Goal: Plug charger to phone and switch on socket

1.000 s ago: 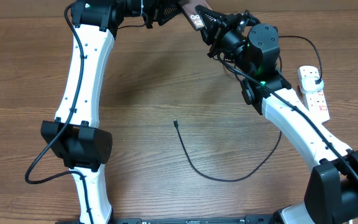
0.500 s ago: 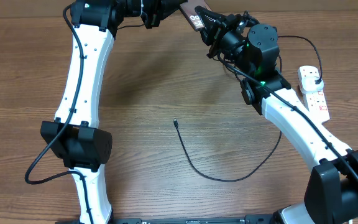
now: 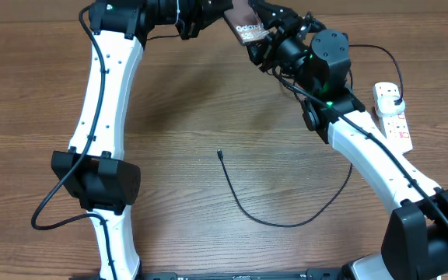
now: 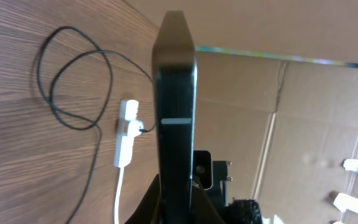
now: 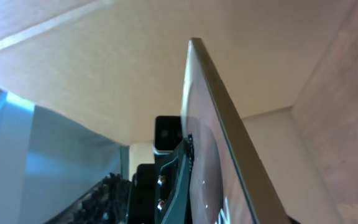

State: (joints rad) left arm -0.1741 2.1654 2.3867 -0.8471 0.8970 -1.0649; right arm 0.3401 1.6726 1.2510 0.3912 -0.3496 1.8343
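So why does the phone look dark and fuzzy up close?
Left wrist view: the phone sits edge-on right by the lens, dark against bright cardboard; the power strip behind is crisper. Right wrist view: soft too, blue glow at left. Overhead view: sharp, lettering readable.

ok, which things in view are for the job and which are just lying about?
Job: phone, charger, socket.
Lying about: cardboard at the back.
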